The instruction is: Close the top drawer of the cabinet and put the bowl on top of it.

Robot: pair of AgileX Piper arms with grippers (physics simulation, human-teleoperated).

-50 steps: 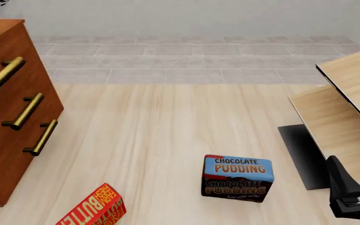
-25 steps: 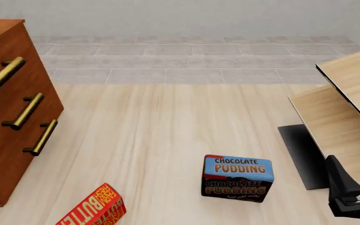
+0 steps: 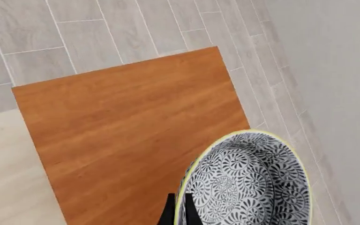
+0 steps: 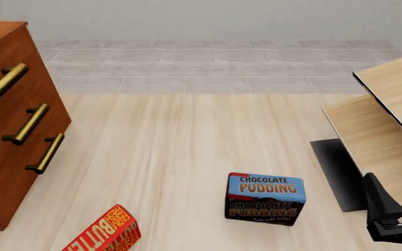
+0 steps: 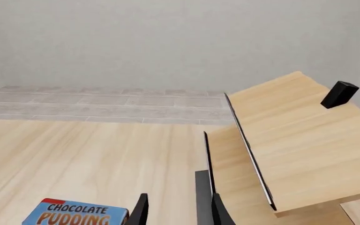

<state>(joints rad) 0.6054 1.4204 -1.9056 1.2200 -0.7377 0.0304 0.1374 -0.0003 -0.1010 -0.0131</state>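
The left gripper (image 3: 178, 213) pinched the rim of the bowl (image 3: 249, 187), one dark finger on either side of the wall. It held the bowl above the flat top of the cabinet (image 3: 130, 131), near a corner; contact could not be judged. In the front view the top drawer (image 4: 9, 78) sat flush with the two below. The right gripper (image 5: 176, 211) stood parted and empty, a pudding box (image 5: 83, 214) beside it and a pale wooden unit (image 5: 292, 136) ahead.
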